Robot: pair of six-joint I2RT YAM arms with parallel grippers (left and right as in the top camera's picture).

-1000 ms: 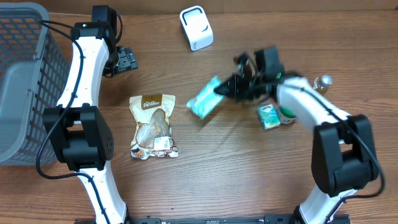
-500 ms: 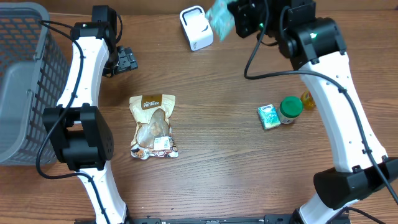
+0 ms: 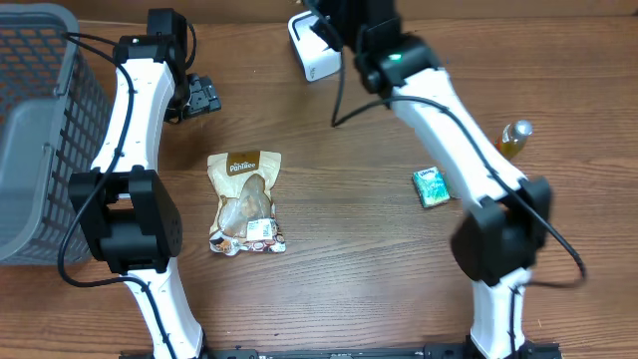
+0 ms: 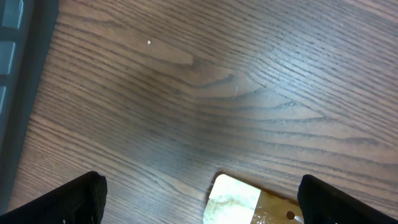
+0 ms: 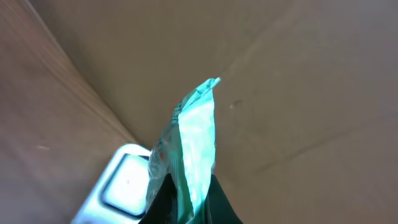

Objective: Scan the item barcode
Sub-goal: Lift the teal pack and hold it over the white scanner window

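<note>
Teal crinkled plastic packet [image 5: 194, 143]: pinched at its lower edge by the right gripper [image 5: 186, 202], jaws clamped tight on the film. It is lifted clear of the table at the far edge and stands edge-on to the wrist camera, just above and beside the white boxy barcode scanner [image 3: 314, 45]. The pose looks meant to present one face to the reader, but whether the barcode faces it cannot be told. Left gripper [image 3: 202, 97]: jaws spread fully, nothing between them, parked low over bare wood at the far left, apparently out of the working arm's way. Brown printed snack pouch [image 3: 246, 202]: flat on the brown wooden table [image 3: 349, 289], centre-left, likely awaiting its turn. Small teal carton [image 3: 431, 186] and small amber bottle [image 3: 513, 135]: right side, apart from each other. Grey plastic lattice basket [image 3: 40, 130]: left edge, probably the place for scanned goods.
</note>
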